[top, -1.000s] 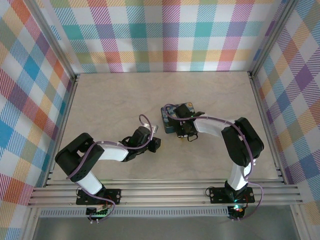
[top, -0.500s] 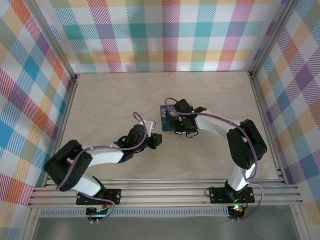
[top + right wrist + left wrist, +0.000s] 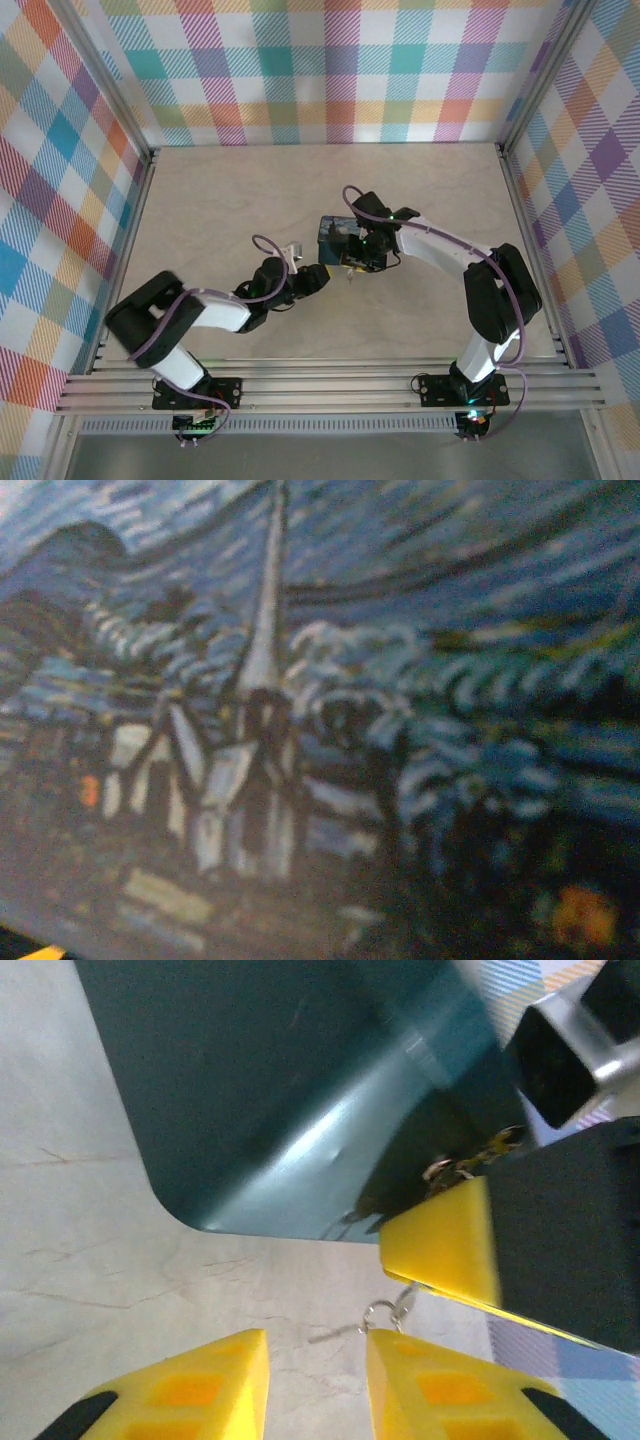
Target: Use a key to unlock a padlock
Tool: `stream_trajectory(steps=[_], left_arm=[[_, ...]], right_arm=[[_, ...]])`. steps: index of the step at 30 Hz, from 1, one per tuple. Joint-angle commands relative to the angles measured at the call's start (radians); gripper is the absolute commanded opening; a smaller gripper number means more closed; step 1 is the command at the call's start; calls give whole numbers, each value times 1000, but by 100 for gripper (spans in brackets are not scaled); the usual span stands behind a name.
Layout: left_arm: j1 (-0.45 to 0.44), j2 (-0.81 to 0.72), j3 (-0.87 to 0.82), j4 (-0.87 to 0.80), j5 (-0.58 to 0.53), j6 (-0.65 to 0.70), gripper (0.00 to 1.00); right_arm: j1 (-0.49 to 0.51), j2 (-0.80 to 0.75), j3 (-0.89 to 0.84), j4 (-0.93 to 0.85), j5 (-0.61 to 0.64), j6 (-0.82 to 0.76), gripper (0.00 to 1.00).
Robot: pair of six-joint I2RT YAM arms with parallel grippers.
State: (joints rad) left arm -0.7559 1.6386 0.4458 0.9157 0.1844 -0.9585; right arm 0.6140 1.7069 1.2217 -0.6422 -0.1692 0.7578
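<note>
From above, the starry-night painted tin point(image 3: 332, 232) sits near the middle of the desk point(image 3: 230, 200). The left arm's fingers point(image 3: 314, 277) lie just beside the tin's near-left corner, pointing at it. The right arm's fingers point(image 3: 362, 256) hang over the tin's near edge. At this size I cannot tell how wide either pair stands.

From the left wrist, the tin's dark teal wall point(image 3: 270, 1090) and rounded corner rise close ahead. The left arm's two yellow fingers point(image 3: 190, 1385) stand a narrow gap apart with nothing between them. Right of the corner, one yellow finger of the right arm point(image 3: 440, 1250) sits close against the tin's lower edge. A small silvery ring point(image 3: 384, 1312) with a thin bit of metal hangs under that finger, just beyond the left fingertips. Small brassy links point(image 3: 455, 1165) glint in the shadowed gap between the tin and that finger. The padlock cannot be picked out for certain there, as the spot is too dark.

From the right wrist, the tin's painted lid point(image 3: 320, 700) is very near and blurred, with a yellow sliver point(image 3: 42, 952) at the bottom-left corner. Whether the right arm's fingers grip anything cannot be told.
</note>
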Motion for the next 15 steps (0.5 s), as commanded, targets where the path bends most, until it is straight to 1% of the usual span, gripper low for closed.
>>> stream_trajectory(steps=[1,3,5,9,15], left_arm=[[-24,139,34,350,53,-152,28],[-38,206,48,430,32,-179,27],[-57,227,67,431,11,-169,27],[-74,224,76,433,-21,-145,27],[-75,188,2,432,-81,-151,27]], right_arm=[[-10,-4,57,-28,-90,72,0],[-13,7,69,-33,-111,81,0],[-17,15,76,-35,-130,86,0],[-23,19,76,-47,-141,92,0],[-45,20,76,-56,-145,88,0]])
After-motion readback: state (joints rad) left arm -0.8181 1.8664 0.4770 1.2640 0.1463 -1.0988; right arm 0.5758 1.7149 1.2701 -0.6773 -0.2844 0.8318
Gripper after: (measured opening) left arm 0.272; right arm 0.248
